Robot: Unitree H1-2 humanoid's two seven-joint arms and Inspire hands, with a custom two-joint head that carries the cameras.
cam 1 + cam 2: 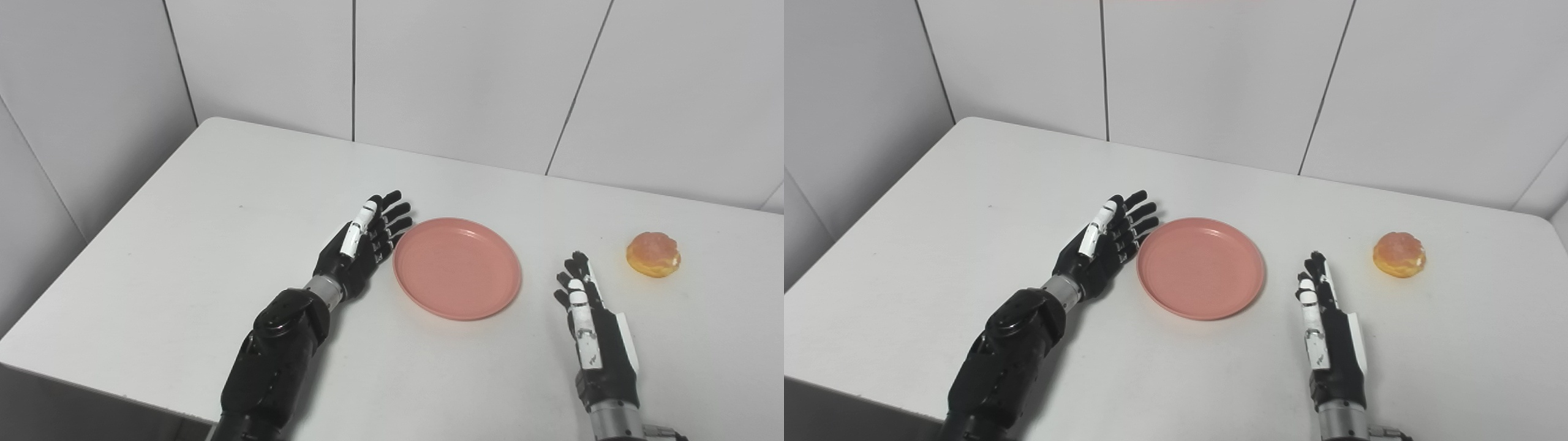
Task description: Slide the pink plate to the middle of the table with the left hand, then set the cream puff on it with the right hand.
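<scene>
Pink plate (457,268) mid-table, L hand (362,246) beside.

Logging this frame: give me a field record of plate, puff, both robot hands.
plate: pink plate flat on white table, nothing on it
cream puff: cream puff on table, right of plate, apart from it
left robot hand: left robot hand open, fingers at plate's left rim
right robot hand: right robot hand open, holding nothing, between plate and puff
</scene>
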